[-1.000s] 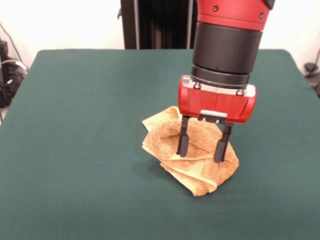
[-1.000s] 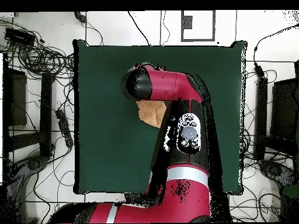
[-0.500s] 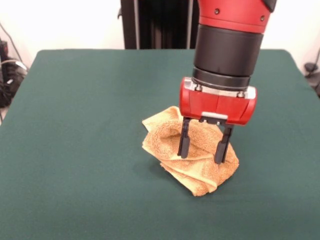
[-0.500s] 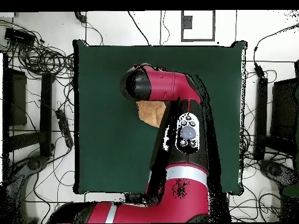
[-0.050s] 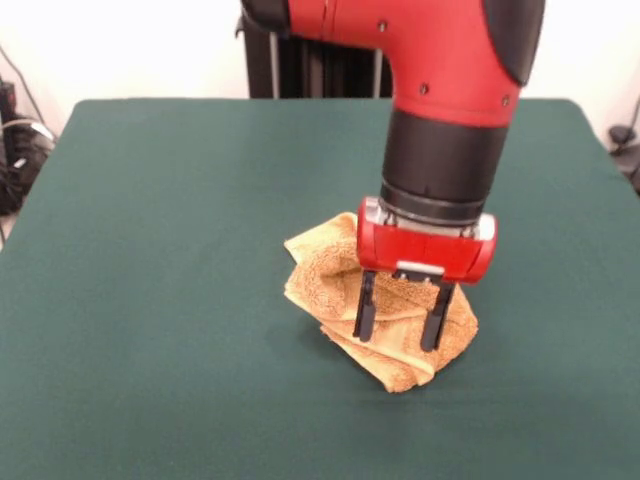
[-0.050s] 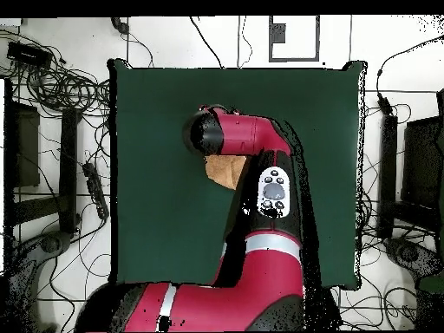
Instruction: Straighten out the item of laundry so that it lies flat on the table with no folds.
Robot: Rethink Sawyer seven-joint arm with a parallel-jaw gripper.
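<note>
The item of laundry (image 5: 330, 275), an orange-tan terry towel, lies crumpled in a folded heap a little right of the middle of the dark green table (image 5: 150, 250). My gripper (image 5: 397, 323) is directly over the heap, open, with its two black fingers (image 5: 364, 310) spread and their tips a little above the towel's front folds. Nothing is pinched between them. In the overhead view the arm covers most of the towel (image 6: 224, 170), and the gripper itself is hidden under the arm's head.
Green table (image 6: 156, 208) surface surrounds the towel on every side. Cables (image 6: 61, 87) and dark equipment lie on the floor beyond the table's edges.
The gripper has come down and a little away from the front camera, so its fingertips are now lower above the towel. More of the arm shows above. The towel has not shifted.
</note>
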